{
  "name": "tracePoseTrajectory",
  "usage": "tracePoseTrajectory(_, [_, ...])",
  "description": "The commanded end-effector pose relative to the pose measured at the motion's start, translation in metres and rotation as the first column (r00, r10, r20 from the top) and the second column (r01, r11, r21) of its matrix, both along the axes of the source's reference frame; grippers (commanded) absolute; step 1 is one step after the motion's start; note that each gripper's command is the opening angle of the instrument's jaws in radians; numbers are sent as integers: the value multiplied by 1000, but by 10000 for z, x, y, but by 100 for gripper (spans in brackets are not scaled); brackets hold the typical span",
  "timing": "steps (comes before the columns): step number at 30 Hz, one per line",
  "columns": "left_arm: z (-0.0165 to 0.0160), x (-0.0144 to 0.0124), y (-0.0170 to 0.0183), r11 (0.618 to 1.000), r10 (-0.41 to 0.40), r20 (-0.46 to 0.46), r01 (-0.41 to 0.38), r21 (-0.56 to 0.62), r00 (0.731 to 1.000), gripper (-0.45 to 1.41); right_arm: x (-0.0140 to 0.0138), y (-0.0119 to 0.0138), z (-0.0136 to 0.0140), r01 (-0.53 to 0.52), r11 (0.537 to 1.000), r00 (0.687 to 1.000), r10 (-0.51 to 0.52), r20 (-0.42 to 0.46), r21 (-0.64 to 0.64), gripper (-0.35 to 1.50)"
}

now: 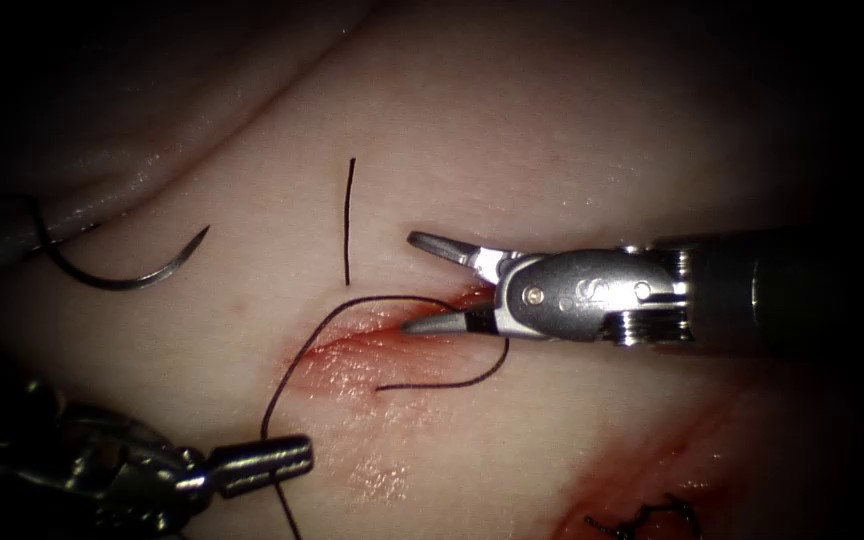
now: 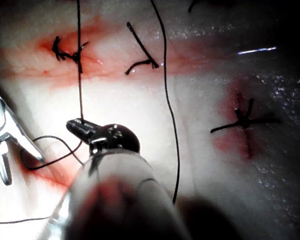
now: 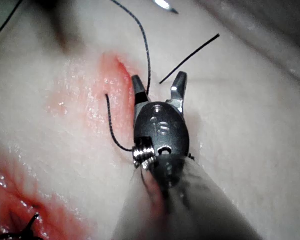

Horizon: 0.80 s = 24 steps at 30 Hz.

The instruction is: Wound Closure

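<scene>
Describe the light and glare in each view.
Endoscope view: light pools at the cut, edges dark; needle lies on the tissue left of it; left tool holds thread, right tool open, empty. Left wrist view: tissue glares bright. Right wrist view: wet glints.

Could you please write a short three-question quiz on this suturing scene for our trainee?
1. True or false: the needle is lodged in the tissue.
2. What does the left tool hold? A) the needle B) the thread C) nothing
3. How do the right tool's jaws stand, and where is it relative to the cut?

Key
1. False: it lies free on the tissue, left of the cut, held by neither tool.
2. B: its jaws are shut on the thread.
3. Open, holding nothing, over the cut's right end, with a loose cut thread piece lying to their left.
</scene>
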State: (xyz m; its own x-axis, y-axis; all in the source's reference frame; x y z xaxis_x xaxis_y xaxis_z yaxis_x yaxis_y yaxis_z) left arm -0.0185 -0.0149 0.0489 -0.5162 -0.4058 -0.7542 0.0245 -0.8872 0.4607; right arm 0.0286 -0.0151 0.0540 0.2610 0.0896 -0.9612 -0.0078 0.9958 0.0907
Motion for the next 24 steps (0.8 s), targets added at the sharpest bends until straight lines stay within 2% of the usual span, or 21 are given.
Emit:
tracePoseTrajectory(1, [2, -3, -6, 1000, -4, -1, 4, 1, 1000, -45, 1, -11, -7, -19, 999, 1000, 19, -18, 32, 135])
tracePoseTrajectory(4, [-1, -2, -9, 1000, -2, -8, 2, -8, 1000, -45, -6, -12, -19, -60, 996, 998, 62, -27, 63, 148])
tracePoseTrajectory(9, [-4, -2, -12, 1000, -2, -12, 2, -14, 1000, -45, -19, -7, -32, -71, 992, 996, 77, -51, 100, 148])
tracePoseTrajectory(11, [-6, -1, -14, 1000, -2, -16, 1, -19, 1000, -45, -32, 3, -39, -97, 989, 990, 107, -92, 113, 148])
tracePoseTrajectory(12, [-7, -2, -14, 1000, 0, -19, 0, -24, 1000, -45, -37, 8, -40, -109, 986, 987, 122, -106, 124, 145])
tracePoseTrajectory(13, [-8, -2, -15, 1000, -1, -20, 1, -24, 1000, -45, -44, 14, -42, -125, 984, 982, 141, -126, 130, 131])
tracePoseTrajectory(14, [-8, -2, -15, 1000, -1, -20, 1, -24, 1000, -45, -44, 14, -42, -125, 984, 982, 141, -126, 130, 131])
tracePoseTrajectory(15, [-10, -5, -17, 999, 2, -29, -3, -39, 1000, -45, -59, 28, -43, -146, 979, 976, 165, -141, 140, 2])
tracePoseTrajectory(16, [-10, -6, -17, 999, 1, -29, -2, -45, 1000, -45, -61, 33, -43, -143, 979, 977, 163, -139, 143, -35])
tracePoseTrajectory(20, [-13, -12, -20, 997, 24, -59, -28, -66, 998, -45, -61, 61, -32, -175, 977, 977, 187, -100, 118, -35])
tracePoseTrajectory(22, [-16, -17, -22, 996, 34, -68, -39, -77, 997, -45, -54, 80, -16, -152, 985, 986, 157, -54, 85, -35])
tracePoseTrajectory(23, [-16, -17, -22, 996, 34, -68, -39, -77, 997, -45, -54, 80, -16, -152, 985, 986, 157, -54, 85, -35])
tracePoseTrajectory(24, [-18, -19, -23, 995, 42, -66, -47, -85, 997, -45, -43, 91, 6, -107, 991, 993, 111, -48, 81, -35])
